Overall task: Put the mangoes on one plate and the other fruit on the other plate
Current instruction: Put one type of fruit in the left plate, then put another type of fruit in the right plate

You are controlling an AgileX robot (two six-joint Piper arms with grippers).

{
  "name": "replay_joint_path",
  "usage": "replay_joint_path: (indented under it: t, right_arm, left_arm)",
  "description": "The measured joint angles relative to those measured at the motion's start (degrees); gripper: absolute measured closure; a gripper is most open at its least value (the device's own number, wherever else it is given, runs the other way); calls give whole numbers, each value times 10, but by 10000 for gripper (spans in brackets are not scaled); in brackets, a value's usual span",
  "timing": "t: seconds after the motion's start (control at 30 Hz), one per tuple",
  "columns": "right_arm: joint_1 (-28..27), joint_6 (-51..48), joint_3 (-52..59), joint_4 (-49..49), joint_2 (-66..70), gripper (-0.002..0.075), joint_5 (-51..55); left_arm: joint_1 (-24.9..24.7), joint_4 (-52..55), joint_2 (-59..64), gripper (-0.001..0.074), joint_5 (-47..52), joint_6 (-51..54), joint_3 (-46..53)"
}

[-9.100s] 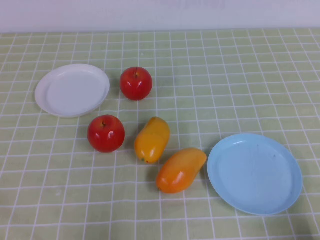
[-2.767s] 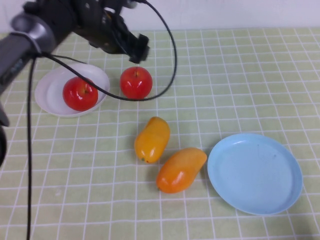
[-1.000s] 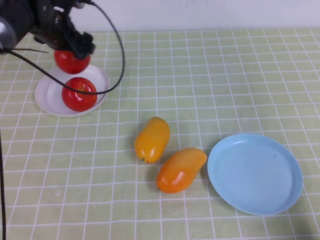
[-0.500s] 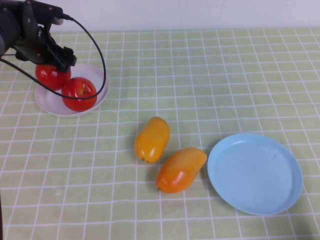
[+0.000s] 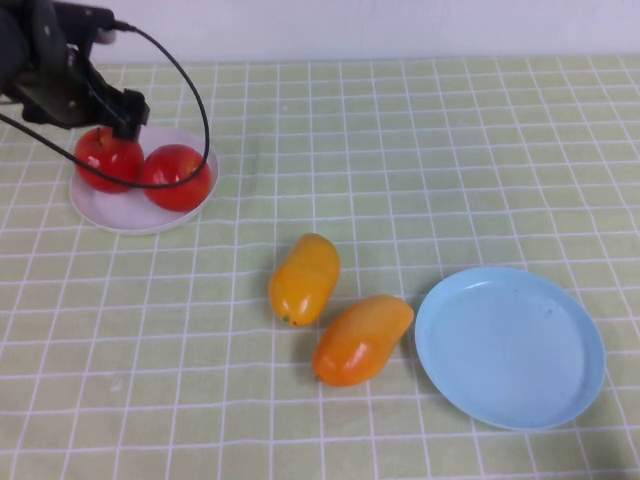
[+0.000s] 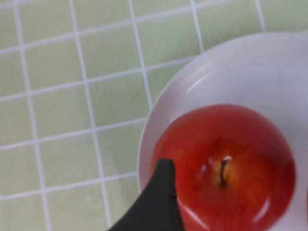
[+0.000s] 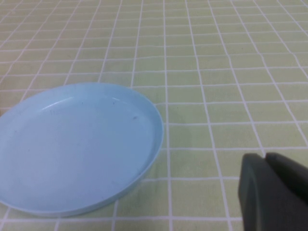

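The left gripper (image 5: 122, 118) is positioned at the 10 o'clock corner of the tabletop (image 5: 400, 160), directly above the round white plastic plate (image 5: 110, 213). Two round glossy red apples are seated on that plate: one (image 5: 108, 158) under the gripper, the other (image 5: 176, 177) touching it at its 3 o'clock side. In the left wrist view a dark fingertip (image 6: 156, 202) is seen beside the apple (image 6: 226, 166); the gripper is open, not closed on the fruit. The right gripper (image 7: 274, 192) is held low near the round light blue plastic plate (image 7: 72, 144), with its fingers drawn together and nothing held.

Two smooth oblong orange-yellow mangoes lie near the tabletop centre, one (image 5: 304, 278) at 10 o'clock of the other (image 5: 362, 338); the lower mango lies just beside the light blue plate (image 5: 510, 345), which is bare.

Risks: if the left gripper is lifted while a finger is against the apple, the fruit may be rolled off the shallow rim, and its neighbour pushed with it. The black cable (image 5: 195, 90) hanging over the plate may also snag an apple.

Compared with half a second earlier, the apple under the gripper is now set further onto the plate, and the second apple is displaced towards 3 o'clock. The mangoes and blue plate are unchanged.
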Motion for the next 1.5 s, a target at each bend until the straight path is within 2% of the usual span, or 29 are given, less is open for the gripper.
replay_joint_path:
  t: [0.2, 0.27, 0.33, 0.37, 0.43, 0.5, 0.53, 0.6, 0.7, 0.97, 1.1, 1.27, 1.5]
  right_arm:
    - [0, 0, 0, 0, 0, 742, 0]
    - [0, 0, 0, 0, 0, 742, 0]
    - [0, 0, 0, 0, 0, 742, 0]
    - [0, 0, 0, 0, 0, 742, 0]
    - [0, 0, 0, 0, 0, 742, 0]
    - [0, 0, 0, 0, 0, 742, 0]
    - [0, 0, 0, 0, 0, 742, 0]
    - [0, 0, 0, 0, 0, 742, 0]
    - [0, 0, 0, 0, 0, 742, 0]
    - [0, 0, 0, 0, 0, 742, 0]
    - [0, 0, 0, 0, 0, 742, 0]
    - [0, 0, 0, 0, 0, 742, 0]
    - [0, 0, 0, 0, 0, 742, 0]
  left_arm:
    - [-8, 16, -71, 68, 57, -6, 1]
    - [-20, 22, -105, 94, 75, -10, 10]
    - [-34, 24, -151, 171, 85, -22, 33]
    - [-41, 24, -178, 237, 90, -28, 50]
    - [-55, 23, -228, 386, 88, -34, 90]
    - [-61, 23, -287, 570, 80, -35, 145]
    - [-62, 23, -311, 627, 72, -35, 169]
    - [-62, 28, -371, 688, 55, -41, 234]
    - [-62, 43, -453, 719, 30, -64, 338]
    - [-62, 19, -701, 731, -62, -99, 600]
    - [-62, 11, -849, 731, -57, -99, 722]
    - [-62, 29, -1012, 731, -28, -110, 812]
    - [-62, 29, -1199, 731, -40, -124, 870]
